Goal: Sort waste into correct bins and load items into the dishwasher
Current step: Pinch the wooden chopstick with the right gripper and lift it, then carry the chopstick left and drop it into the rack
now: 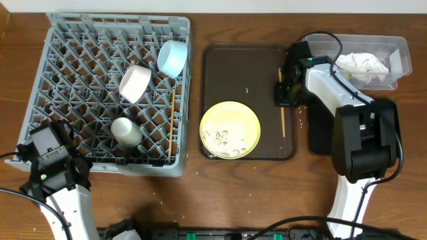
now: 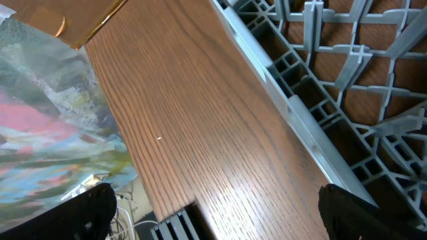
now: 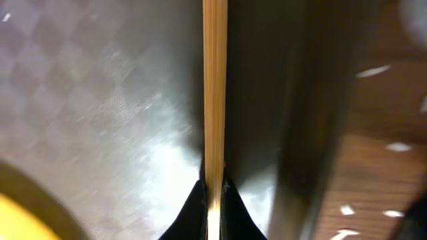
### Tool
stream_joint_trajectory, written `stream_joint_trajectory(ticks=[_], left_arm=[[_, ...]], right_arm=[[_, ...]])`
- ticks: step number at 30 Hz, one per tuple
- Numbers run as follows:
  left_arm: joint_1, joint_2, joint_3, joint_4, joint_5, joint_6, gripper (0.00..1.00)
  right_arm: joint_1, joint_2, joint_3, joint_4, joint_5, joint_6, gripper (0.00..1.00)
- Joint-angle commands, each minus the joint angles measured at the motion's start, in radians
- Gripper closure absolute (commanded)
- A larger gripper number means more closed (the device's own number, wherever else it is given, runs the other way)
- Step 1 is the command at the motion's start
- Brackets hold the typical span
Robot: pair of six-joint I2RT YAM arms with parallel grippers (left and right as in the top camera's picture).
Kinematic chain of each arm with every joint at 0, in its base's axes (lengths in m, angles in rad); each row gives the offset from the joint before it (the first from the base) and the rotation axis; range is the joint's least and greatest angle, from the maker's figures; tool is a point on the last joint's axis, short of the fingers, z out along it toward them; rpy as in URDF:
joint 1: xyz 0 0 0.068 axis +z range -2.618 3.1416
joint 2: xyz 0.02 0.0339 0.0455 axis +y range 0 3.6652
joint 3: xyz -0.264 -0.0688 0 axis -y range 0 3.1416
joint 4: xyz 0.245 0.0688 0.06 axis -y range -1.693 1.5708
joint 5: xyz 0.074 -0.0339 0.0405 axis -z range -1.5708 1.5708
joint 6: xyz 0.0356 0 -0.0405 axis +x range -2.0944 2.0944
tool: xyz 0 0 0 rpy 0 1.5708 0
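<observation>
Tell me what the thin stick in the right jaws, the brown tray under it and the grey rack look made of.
Thin tan chopstick: likely wood or bamboo, matte, fine lengthwise streaks. Brown rectangular serving tray: probably plastic, faint checkered texture, soft sheen. Grey pegged dish rack: moulded plastic, dull uniform grey.

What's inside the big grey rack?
A light blue bowl, a pinkish-white bowl, a cream cup and one wooden chopstick by the right wall sit in the dish rack. The left arm covers its near-left corner, so that spot is hidden.
</observation>
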Motion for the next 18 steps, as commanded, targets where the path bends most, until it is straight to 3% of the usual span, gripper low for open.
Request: stream_joint_trajectory(ticks=[1, 9, 18], left_arm=[[0.005, -0.002, 0.016, -0.003, -0.009, 0.013, 0.02], [0.005, -0.002, 0.016, -0.003, -0.009, 0.013, 0.02], [0.005, -0.002, 0.016, -0.003, -0.009, 0.013, 0.02]], right_arm=[[0.011, 0.024, 0.031, -0.035, -0.091, 0.005, 0.99], [0.019, -0.03, 0.268, -0.151, -0.321, 0.01, 0.99], [0.116, -0.05, 0.366, -0.075, -0.629, 0.259, 0.99]])
